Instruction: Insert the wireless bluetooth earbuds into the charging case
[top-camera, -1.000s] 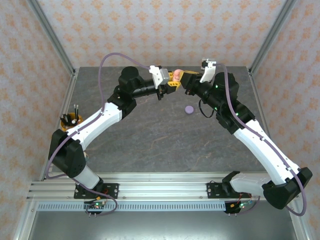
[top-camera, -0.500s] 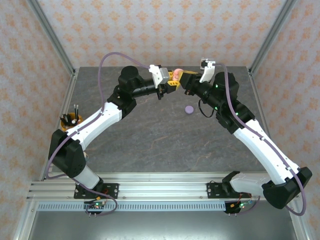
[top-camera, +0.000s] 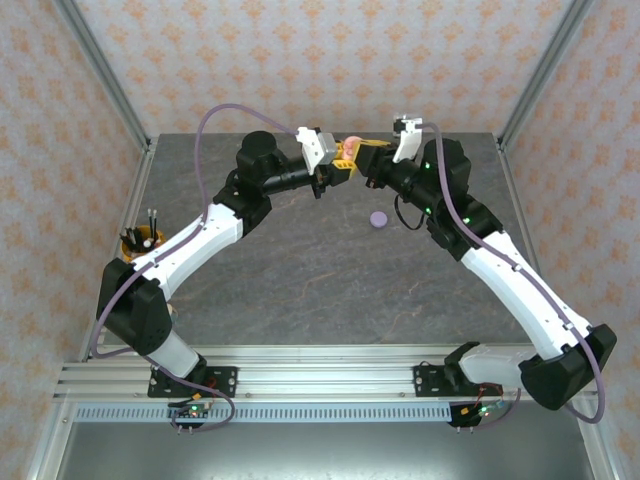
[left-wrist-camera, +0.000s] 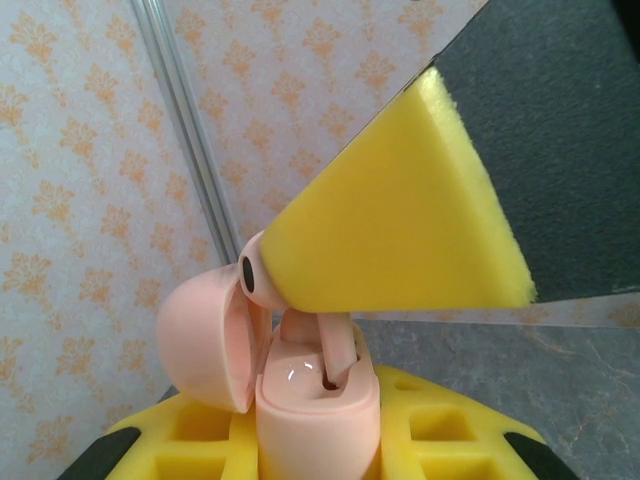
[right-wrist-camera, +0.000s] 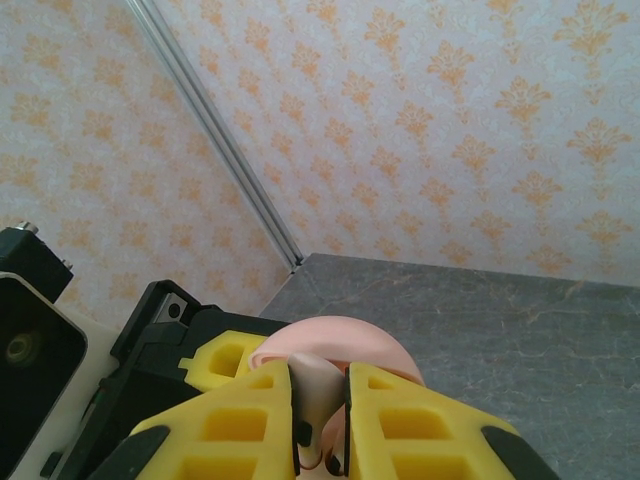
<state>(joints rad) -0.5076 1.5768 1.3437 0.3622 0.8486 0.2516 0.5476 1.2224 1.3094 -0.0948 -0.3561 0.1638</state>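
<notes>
Charging case, pale pink, clamped upright in the left gripper, with yellow foam pads pressed against both its sides. Stood with its domed lid swung open and tipped back to one side. Was held up over the far middle of the table, right where the two wrists met in the top view.

Found one pink earbud pinched in the right gripper, jaws narrow around it. Hung over the open case with the stem pointing down, its tip just inside the mouth of the case. Kept the rounded head above the rim, pressed against one yellow finger of the right gripper. Showed in the right wrist view as a pale sliver in the thin gap between the two foam fingers, with the pink lid just behind them. Could not tell whether the stem had reached the bottom of its well.

Noted a small round purple item lying on the dark table, nearer than the grippers and well apart from them. Noted also an orange cup with dark pens in it, standing at the table's left edge beside the left arm.
</notes>
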